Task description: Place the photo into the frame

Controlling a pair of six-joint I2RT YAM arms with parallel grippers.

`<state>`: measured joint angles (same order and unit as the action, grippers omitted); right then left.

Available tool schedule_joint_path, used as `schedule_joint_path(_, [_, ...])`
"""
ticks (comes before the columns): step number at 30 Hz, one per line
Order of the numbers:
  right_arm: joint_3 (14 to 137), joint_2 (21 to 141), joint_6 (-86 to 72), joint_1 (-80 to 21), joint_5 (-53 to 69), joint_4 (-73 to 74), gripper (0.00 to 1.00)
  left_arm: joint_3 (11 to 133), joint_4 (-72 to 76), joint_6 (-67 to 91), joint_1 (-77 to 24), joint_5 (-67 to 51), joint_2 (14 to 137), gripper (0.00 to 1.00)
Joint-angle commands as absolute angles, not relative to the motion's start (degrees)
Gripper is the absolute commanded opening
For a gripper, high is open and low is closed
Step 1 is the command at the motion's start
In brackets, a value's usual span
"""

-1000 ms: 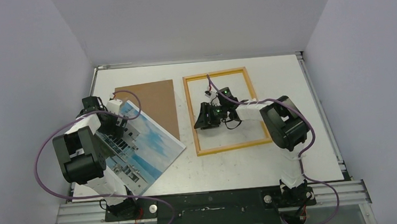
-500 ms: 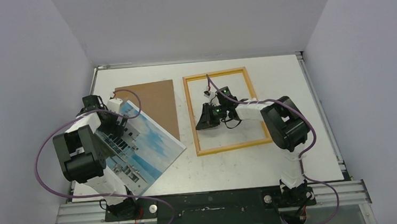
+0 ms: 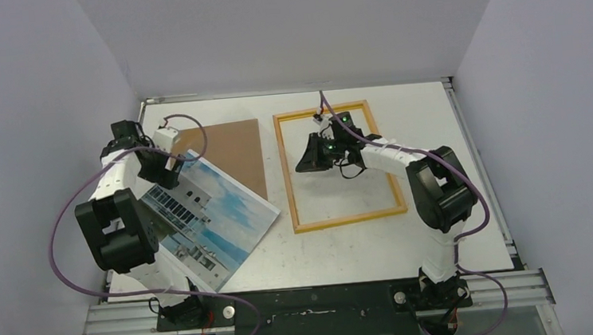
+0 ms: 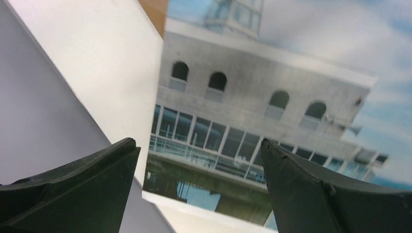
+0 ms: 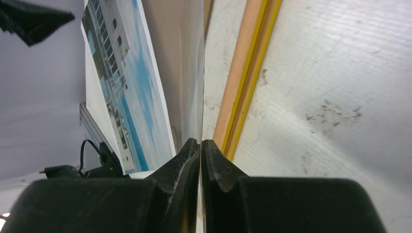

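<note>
The photo, a print of a white building and blue sky, lies picture-up on the table's left half; it also shows in the left wrist view and the right wrist view. My left gripper is open above its back left corner, and the print shows between the tips. The frame lies flat at centre right; its left rail shows pale wood and yellow. My right gripper is inside the frame near that rail, shut on what looks like a thin clear sheet seen edge-on.
A brown fibreboard backing panel lies between the photo and the frame, its front left part under the print. Grey walls close the table at the left, back and right. The arm bases stand on the near rail.
My left gripper has risen off the photo, which shifted slightly right. My right gripper has moved back within the frame.
</note>
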<state>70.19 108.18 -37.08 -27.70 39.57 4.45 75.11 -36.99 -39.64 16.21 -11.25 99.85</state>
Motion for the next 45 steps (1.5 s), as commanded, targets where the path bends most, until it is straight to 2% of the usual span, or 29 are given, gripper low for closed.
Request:
schedule_joint_path(1, [71.79,105.71,-40.03,-26.07,34.80,0.43,0.05,71.27,-48.38,-54.17,18.16,-10.68,94.88,0.96])
schedule_joint_path(10, [72.11,108.53,-41.64,-26.12,33.10,-3.15,0.05,59.12,-53.64,-75.62,26.51,-2.20,88.51,0.96])
schedule_joint_path(17, [72.92,107.79,-40.88,-26.13,32.79,-1.81,0.05,45.13,-37.97,-79.53,26.97,-0.48,81.62,0.97])
schedule_joint_path(21, [73.45,107.26,-40.80,-26.17,32.78,-1.37,0.05,42.55,-36.38,-82.57,27.07,0.61,80.72,0.97])
schedule_joint_path(25, [73.39,106.65,-40.79,-26.45,32.86,-1.15,0.05,41.20,-30.61,-81.19,26.85,1.62,81.15,0.97])
schedule_joint_path(31, [72.82,104.72,-40.69,-26.80,32.52,-1.25,0.05,38.91,-13.68,-72.67,23.64,2.47,83.77,0.97])
schedule_joint_path(45, [69.02,99.04,-41.41,-24.55,30.45,-2.98,0.05,51.25,-4.89,-55.76,17.30,5.77,97.88,0.98])
